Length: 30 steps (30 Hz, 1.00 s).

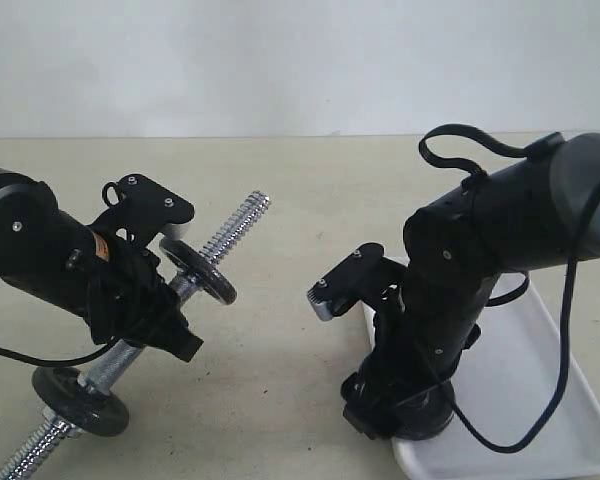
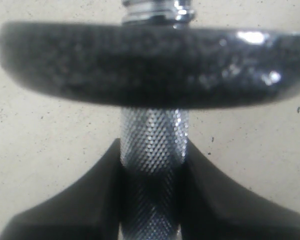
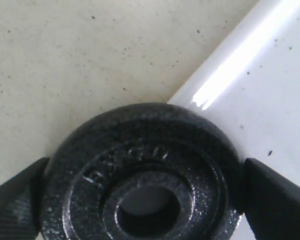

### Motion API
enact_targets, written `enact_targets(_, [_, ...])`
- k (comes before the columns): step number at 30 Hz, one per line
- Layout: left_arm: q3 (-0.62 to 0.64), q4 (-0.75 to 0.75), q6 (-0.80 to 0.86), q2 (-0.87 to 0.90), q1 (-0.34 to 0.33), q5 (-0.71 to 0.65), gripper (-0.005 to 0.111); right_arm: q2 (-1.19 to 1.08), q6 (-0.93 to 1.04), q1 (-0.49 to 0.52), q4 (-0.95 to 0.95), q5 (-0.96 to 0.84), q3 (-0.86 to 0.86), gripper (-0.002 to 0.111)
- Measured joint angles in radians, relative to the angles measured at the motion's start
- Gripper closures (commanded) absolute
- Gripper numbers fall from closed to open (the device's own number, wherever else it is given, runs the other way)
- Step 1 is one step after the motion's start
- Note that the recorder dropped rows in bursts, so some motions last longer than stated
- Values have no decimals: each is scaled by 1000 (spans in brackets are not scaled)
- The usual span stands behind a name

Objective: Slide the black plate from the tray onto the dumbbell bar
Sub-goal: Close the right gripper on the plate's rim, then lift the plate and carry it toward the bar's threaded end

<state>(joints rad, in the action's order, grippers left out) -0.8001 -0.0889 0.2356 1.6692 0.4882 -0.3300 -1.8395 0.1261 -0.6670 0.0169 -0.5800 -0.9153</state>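
My left gripper [image 1: 158, 300] is shut on the dumbbell bar [image 1: 225, 232] and holds it tilted above the table, one threaded end pointing up and back. In the left wrist view the fingers [image 2: 80, 200] clamp the bar's knurled middle [image 2: 154, 145], just behind a small black disc [image 2: 150, 65]. A second small disc [image 1: 80, 400] sits near the bar's low end. My right gripper [image 3: 145, 200] is shut on the black plate [image 3: 140, 175], a finger on each side of its rim. The plate lies flat across the edge of the white tray [image 3: 270, 75], at that tray's near left corner [image 1: 420, 462].
The beige table [image 1: 300, 180] lies between the two arms. The right arm [image 1: 500, 230] and its cable [image 1: 565, 330] hang over the tray. The bar's upper threaded end stands left of the right arm, a gap between them.
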Motion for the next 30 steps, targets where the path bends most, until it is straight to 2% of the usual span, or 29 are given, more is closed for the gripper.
enact_targets(17, [0, 0, 2, 0, 0, 0, 102, 58, 118, 0, -6, -58, -2, 109])
enact_targets(24, [0, 0, 14, 0, 0, 0, 102, 101, 193, 0, 6, -256, -219, 109])
enact_targets(27, [0, -3, 85, 0, 0, -5, 102, 118, 227, 0, 6, -343, -319, 109])
enact_targets(30, [0, -3, 161, -6, 0, -18, 102, 141, 267, 0, 10, -390, -346, 109])
